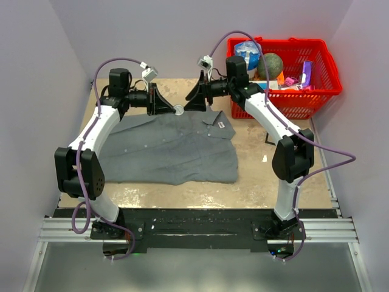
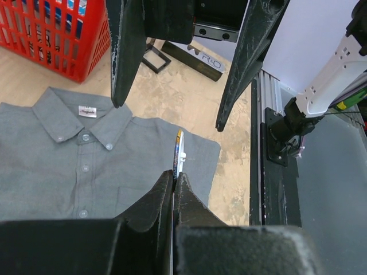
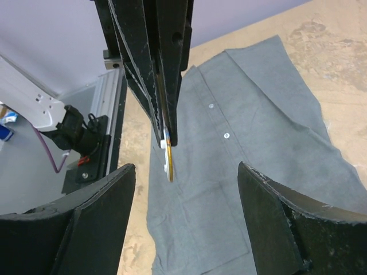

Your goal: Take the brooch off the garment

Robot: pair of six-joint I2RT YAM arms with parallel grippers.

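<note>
Each arm has white tube parts and fat black joints (image 1: 79, 172). In the top view the left arm (image 1: 97, 131) is at 9 o'clock and the right arm (image 1: 273, 118) at 3 o'clock. A purple cable (image 1: 115, 61) loops along each one. At 6 o'clock the bases (image 1: 109, 230) are black, on a black plate (image 1: 194, 226). The left gripper (image 2: 176, 177) and right gripper (image 3: 183, 167) are black. Their fingers (image 3: 97, 223) are wide and flat, thin at the tips, with scuffed grey edges. Each wrist has a small white camera (image 1: 148, 72).
</note>
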